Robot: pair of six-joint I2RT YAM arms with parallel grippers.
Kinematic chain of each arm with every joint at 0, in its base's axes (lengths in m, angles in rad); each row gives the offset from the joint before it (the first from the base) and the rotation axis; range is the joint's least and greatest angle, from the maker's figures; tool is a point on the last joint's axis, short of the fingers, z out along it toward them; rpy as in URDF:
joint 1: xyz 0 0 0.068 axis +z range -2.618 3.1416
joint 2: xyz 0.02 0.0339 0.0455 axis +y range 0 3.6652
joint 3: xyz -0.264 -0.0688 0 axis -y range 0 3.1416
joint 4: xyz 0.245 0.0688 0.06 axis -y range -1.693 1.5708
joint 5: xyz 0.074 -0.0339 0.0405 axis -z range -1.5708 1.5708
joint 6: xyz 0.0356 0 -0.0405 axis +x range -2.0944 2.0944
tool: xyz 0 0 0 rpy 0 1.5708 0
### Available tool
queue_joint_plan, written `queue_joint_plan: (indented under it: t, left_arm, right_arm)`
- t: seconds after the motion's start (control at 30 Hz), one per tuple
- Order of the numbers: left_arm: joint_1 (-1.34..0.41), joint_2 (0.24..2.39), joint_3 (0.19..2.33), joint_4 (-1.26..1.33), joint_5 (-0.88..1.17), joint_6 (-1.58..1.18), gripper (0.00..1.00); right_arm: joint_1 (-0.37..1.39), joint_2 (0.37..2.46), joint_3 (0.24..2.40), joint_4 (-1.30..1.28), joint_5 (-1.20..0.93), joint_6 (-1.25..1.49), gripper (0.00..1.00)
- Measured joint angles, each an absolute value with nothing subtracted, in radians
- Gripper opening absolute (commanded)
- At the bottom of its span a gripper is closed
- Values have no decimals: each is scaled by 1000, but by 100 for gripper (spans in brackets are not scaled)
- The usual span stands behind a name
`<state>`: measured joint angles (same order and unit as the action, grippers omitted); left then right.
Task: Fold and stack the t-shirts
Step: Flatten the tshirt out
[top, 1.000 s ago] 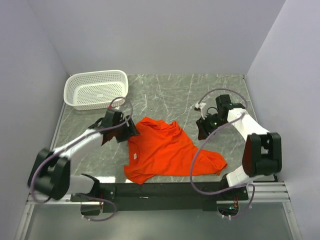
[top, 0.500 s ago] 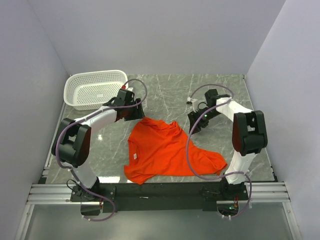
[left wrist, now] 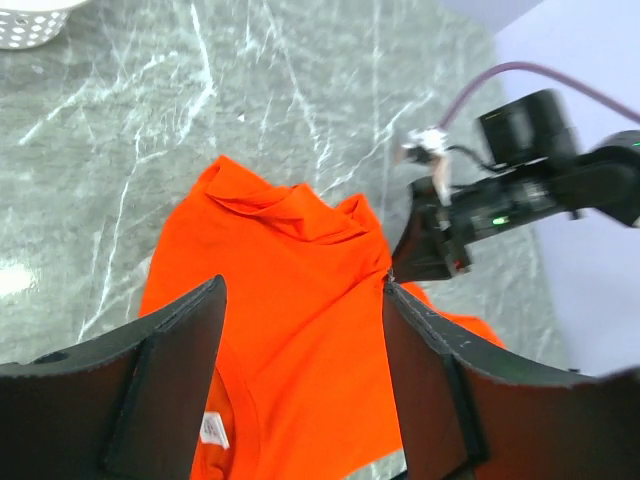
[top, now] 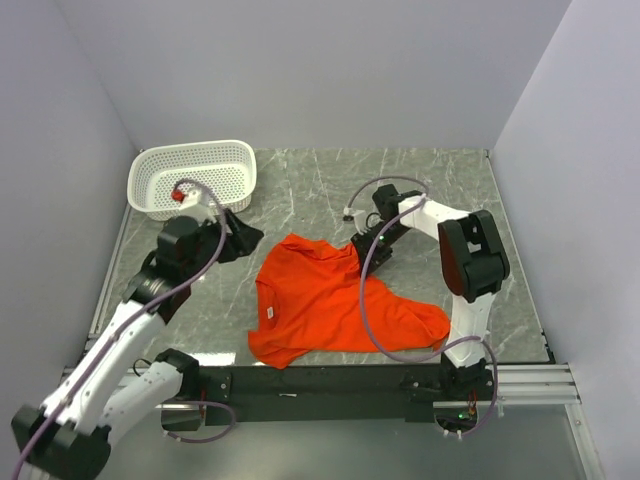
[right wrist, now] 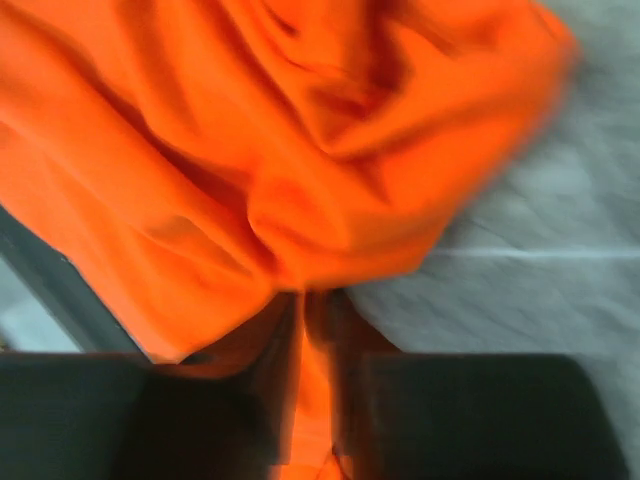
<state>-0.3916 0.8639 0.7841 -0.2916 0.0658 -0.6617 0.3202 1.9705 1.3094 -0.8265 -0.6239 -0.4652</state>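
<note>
The right pincer has swung inward and now pinches the far edge of the t-shirt, whose crumpled cloth lies nearer and left of it. The left pincer has pulled back and hangs spread and empty, the shirt just to its right. The cloth looks light and limp, so grip the corners.

Overhead view looks down; both wrist views, right closest, share the t-shirt.

The t-shirt lies on the table, toward its near edge — the basket stands at its 10 o'clock, in the far left corner. Between them hangs the left gripper; the right gripper touches the t-shirt's 1 o'clock edge.
</note>
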Motion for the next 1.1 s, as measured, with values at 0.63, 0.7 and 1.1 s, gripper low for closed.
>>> queue_joint_plan:
  t: [0.63, 0.7, 1.1]
  left_arm:
    - [-389, 702, 724, -385, 61, -757, 70]
    - [-389, 704, 723, -387, 64, -757, 70]
    - [-389, 683, 655, -363, 87, -786, 70]
  right_arm:
    - [874, 1325, 1240, -831, -538, -660, 29]
    - [992, 1374, 1145, -855, -533, -683, 36]
    - [536, 1399, 1145, -857, -504, -665, 52]
